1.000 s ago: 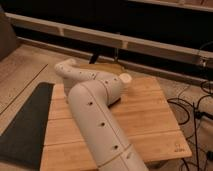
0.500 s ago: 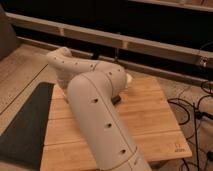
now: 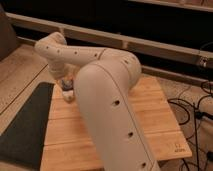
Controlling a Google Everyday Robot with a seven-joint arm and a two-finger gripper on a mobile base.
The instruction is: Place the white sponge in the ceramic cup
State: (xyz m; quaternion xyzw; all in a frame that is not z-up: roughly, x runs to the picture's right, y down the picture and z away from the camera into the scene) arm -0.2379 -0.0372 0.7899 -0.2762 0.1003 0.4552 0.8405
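Observation:
My gripper (image 3: 67, 88) hangs down from the wrist (image 3: 50, 49) over the left end of the wooden table (image 3: 155, 107). It is shut on the white sponge (image 3: 66, 83), a small pale bluish-white chunk at its tip, well above the boards. My thick white arm (image 3: 107, 105) crosses the middle of the view and covers much of the table. The ceramic cup is hidden behind the arm.
A dark mat (image 3: 25, 125) lies left of the table. Black cables (image 3: 192, 112) trail on the floor to the right. A long light rail (image 3: 165, 47) runs behind the table in front of a dark wall.
The wrist has swung up and to the left, and the elbow has come closer and now covers the white cup that showed at the arm's right side earlier.

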